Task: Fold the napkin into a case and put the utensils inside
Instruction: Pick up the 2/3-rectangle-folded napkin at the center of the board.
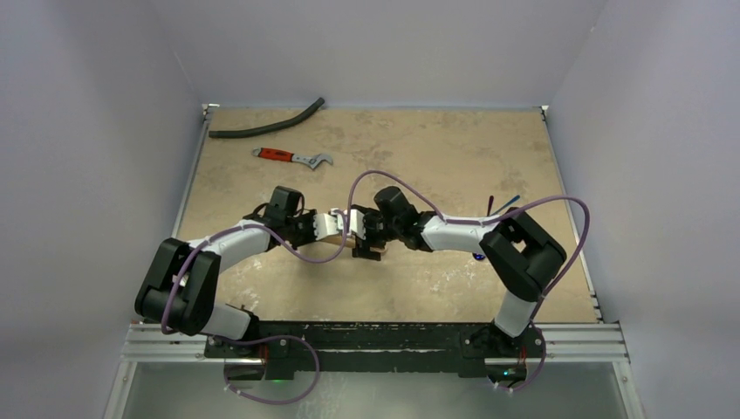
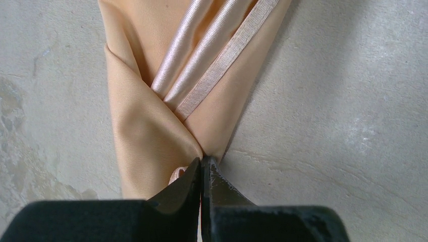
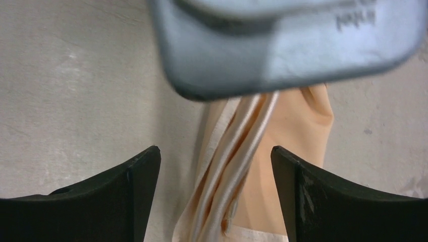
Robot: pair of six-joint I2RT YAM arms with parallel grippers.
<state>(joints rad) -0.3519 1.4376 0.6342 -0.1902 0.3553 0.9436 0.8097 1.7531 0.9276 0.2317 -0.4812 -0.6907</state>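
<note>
The peach-orange napkin (image 2: 151,126) lies bunched into a narrow folded strip with shiny satin bands, mid-table between the two arms (image 1: 336,225). My left gripper (image 2: 203,160) is shut, pinching the napkin's gathered end at its fingertips. My right gripper (image 3: 215,151) is open, its fingers straddling the napkin (image 3: 298,126) on both sides without touching it. In the top view the two grippers meet nose to nose, left gripper (image 1: 325,225) and right gripper (image 1: 362,240). The utensils (image 1: 503,203), thin blue and purple handles, poke out behind the right arm's elbow; the rest is hidden.
A red-handled wrench (image 1: 292,157) and a curved black hose (image 1: 266,127) lie at the far left of the table. The left wrist's grey camera housing (image 3: 282,40) hangs close above the right gripper. Purple cables loop over both arms.
</note>
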